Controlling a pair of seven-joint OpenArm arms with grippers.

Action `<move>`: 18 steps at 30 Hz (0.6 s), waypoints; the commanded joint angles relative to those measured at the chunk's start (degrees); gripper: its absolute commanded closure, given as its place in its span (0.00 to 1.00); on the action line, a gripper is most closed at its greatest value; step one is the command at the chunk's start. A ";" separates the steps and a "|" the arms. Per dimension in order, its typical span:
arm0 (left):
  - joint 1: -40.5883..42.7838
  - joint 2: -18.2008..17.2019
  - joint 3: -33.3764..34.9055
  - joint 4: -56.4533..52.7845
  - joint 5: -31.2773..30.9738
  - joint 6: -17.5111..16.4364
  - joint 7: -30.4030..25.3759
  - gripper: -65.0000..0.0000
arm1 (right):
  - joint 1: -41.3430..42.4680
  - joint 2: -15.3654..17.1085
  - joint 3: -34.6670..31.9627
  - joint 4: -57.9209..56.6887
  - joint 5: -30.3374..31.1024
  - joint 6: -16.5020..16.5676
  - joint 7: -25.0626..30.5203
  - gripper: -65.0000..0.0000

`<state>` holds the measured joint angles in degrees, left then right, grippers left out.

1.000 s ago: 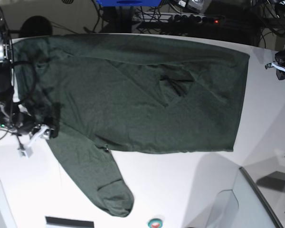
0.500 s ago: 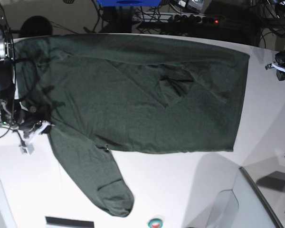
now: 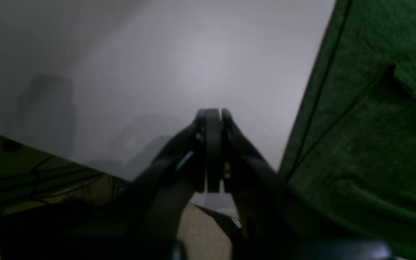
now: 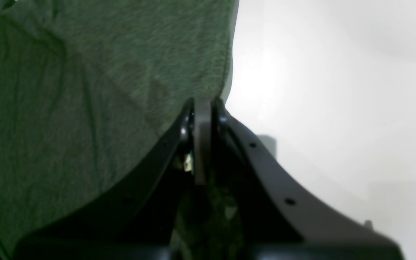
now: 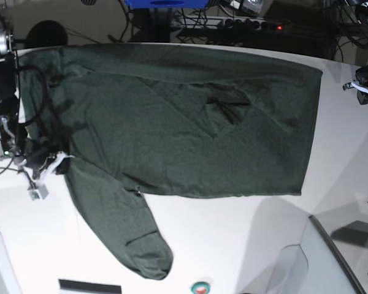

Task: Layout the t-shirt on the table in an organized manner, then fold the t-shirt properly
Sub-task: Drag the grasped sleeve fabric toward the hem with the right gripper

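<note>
The dark green t-shirt (image 5: 190, 122) lies spread across the white table (image 5: 233, 239), with one long sleeve (image 5: 129, 226) trailing toward the front edge and a small fold (image 5: 224, 110) near its middle. My right gripper (image 5: 52, 164) is at the shirt's left edge, where the sleeve starts. In the right wrist view it (image 4: 202, 103) is shut, with the shirt's edge (image 4: 85, 90) at its tips. My left gripper (image 5: 363, 86) hangs at the far right, off the shirt. In the left wrist view it (image 3: 213, 112) is shut and empty over bare table (image 3: 193, 54), beside the shirt's hem (image 3: 374, 126).
A grey bin (image 5: 319, 263) stands at the front right corner. Cables and a power strip (image 5: 233, 24) lie beyond the table's curved far edge. A small round button (image 5: 200, 286) and a black label (image 5: 89, 286) sit at the front edge.
My right gripper has closed on the shirt's left edge, and the shirt lies as before. The left arm has not moved.
</note>
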<state>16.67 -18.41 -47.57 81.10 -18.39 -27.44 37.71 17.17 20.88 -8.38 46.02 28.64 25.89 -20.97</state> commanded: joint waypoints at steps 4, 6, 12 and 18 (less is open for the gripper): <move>-0.09 -1.23 -0.21 1.05 -0.29 -0.21 -1.19 1.00 | -0.95 0.96 0.34 4.75 0.76 -0.09 1.15 1.00; -0.09 -1.23 -0.21 1.05 -0.29 -0.21 -1.19 1.00 | -2.97 0.96 2.62 7.83 0.76 -0.09 0.53 1.00; -0.09 -1.23 -0.21 1.05 -0.20 -0.21 -1.19 1.00 | -7.28 0.61 10.71 19.25 0.68 -0.09 -8.26 1.00; -0.18 -1.15 0.06 1.05 -0.20 -0.21 -1.19 1.00 | -10.27 0.26 12.82 26.20 0.76 -0.09 -15.64 1.00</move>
<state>16.67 -18.37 -47.24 81.10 -18.33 -27.44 37.71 5.93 20.14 4.01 71.37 28.88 25.78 -37.60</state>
